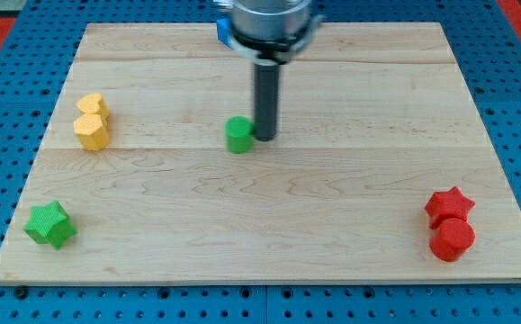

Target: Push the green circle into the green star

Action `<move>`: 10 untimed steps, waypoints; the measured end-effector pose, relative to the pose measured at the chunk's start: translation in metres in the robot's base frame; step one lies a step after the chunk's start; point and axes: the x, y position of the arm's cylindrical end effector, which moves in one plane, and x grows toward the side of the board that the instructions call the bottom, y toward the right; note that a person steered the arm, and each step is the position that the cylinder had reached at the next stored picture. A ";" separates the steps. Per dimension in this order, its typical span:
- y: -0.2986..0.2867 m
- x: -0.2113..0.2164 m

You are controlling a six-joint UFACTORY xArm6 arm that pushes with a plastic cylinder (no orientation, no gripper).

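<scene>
The green circle (pixel 238 134) stands near the middle of the wooden board (pixel 332 225). My tip (pixel 265 137) is down on the board right next to the circle, on its right side, touching or nearly touching it. The green star (pixel 49 224) lies near the board's bottom left corner, far to the lower left of the circle.
Two yellow blocks (pixel 92 121) sit together at the board's left side, one behind the other. A red star (pixel 448 205) and a red circle (pixel 452 238) sit together at the bottom right. A blue block (pixel 223 31) is partly hidden behind the arm at the top.
</scene>
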 end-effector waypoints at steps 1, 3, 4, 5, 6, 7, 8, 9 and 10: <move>-0.077 0.005; -0.137 0.015; -0.139 0.021; -0.145 0.018; -0.165 0.031; -0.175 0.052; -0.175 0.062; -0.164 0.063; -0.147 0.058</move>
